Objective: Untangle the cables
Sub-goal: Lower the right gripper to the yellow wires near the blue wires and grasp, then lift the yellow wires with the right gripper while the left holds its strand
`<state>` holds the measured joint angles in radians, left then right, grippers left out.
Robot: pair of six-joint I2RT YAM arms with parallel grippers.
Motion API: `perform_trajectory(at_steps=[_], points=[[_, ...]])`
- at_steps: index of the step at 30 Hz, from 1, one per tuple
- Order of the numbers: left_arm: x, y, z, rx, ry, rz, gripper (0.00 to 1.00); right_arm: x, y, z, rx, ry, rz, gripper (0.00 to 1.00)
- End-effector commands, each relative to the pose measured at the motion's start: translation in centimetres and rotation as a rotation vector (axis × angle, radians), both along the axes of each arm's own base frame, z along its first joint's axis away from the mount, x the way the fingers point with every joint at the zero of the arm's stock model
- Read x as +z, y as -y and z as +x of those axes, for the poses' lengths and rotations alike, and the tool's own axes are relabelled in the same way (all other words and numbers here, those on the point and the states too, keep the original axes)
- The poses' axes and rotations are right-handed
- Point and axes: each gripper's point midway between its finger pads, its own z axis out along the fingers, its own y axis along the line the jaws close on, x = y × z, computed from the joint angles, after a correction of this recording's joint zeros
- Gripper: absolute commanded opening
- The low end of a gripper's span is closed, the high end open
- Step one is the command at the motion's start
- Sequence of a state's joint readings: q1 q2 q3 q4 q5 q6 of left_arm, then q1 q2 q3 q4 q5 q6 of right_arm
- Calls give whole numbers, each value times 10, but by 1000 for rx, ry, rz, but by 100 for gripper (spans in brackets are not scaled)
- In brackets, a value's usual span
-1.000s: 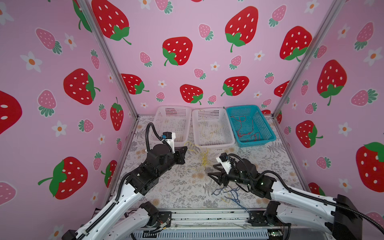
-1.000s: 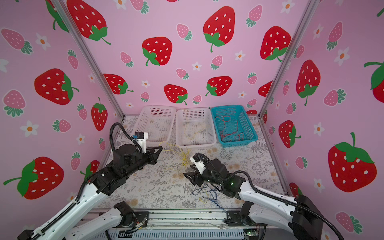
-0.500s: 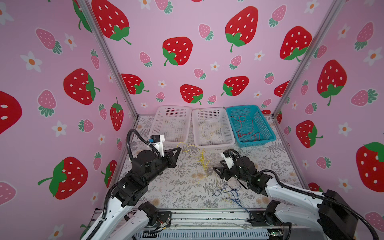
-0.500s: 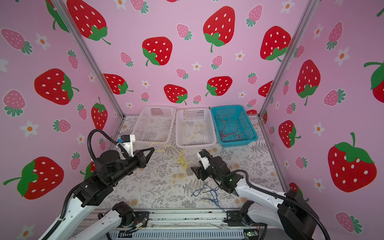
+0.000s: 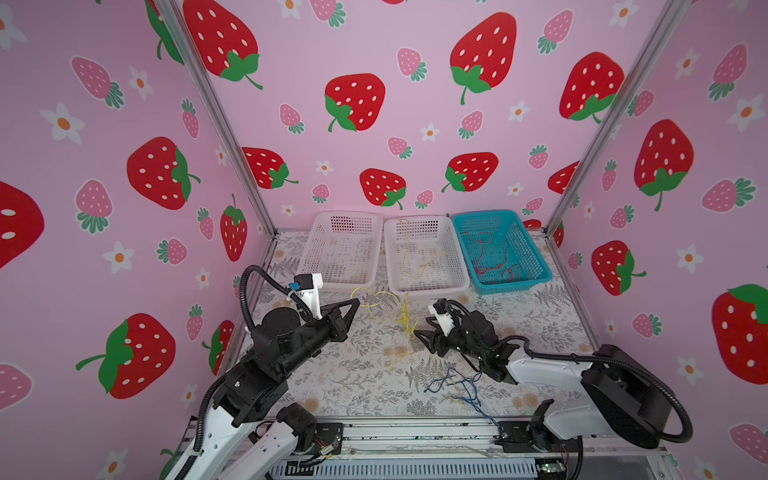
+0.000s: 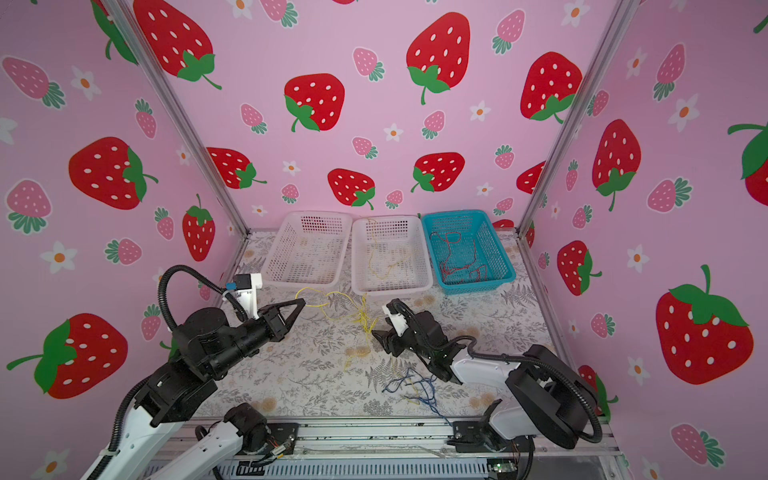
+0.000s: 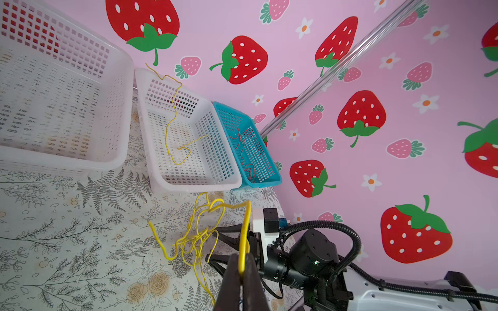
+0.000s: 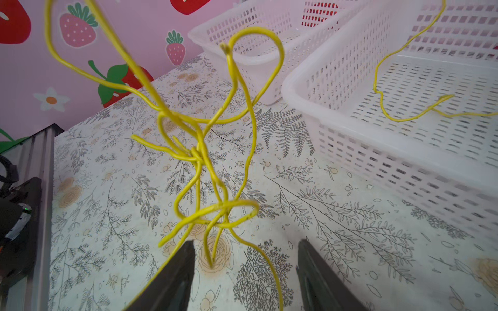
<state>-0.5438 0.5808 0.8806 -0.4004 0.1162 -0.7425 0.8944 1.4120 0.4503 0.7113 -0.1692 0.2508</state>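
Your left gripper (image 7: 244, 269) is clamped shut on a strand of the yellow cables (image 7: 194, 239), whose knot hangs just in front of the middle white basket (image 5: 415, 219). Your right gripper (image 8: 245, 245) stands partly open, holding nothing; loose ends dangle before its jaws, perhaps brushing one. Only the top views show the dark blue cables (image 5: 453, 384) lying near the front rail (image 5: 415, 432); red cables (image 5: 494, 266) sit in the blue basket (image 5: 484, 215).
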Motion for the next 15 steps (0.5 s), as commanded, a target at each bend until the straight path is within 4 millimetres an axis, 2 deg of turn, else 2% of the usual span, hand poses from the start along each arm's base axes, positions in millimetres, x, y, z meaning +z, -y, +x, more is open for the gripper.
perform_trajectory(at_steps=[1, 4, 6, 10, 15], points=[[11, -3, -5, 6, 19, -55, 0, 32, -10, 12, -11, 120, 102, 61], [12, -8, -8, 23, 32, -81, 0, 29, -20, 12, 26, 108, 124, 61], [11, -11, -10, 30, 38, -96, 0, 34, -24, 8, 52, 101, 170, 60], [5, -12, -12, 35, 26, -115, 0, 50, -19, 6, 40, 133, 242, 43], [-3, -10, -11, 30, 16, -136, 0, 65, -20, -4, 88, 162, 311, 35]])
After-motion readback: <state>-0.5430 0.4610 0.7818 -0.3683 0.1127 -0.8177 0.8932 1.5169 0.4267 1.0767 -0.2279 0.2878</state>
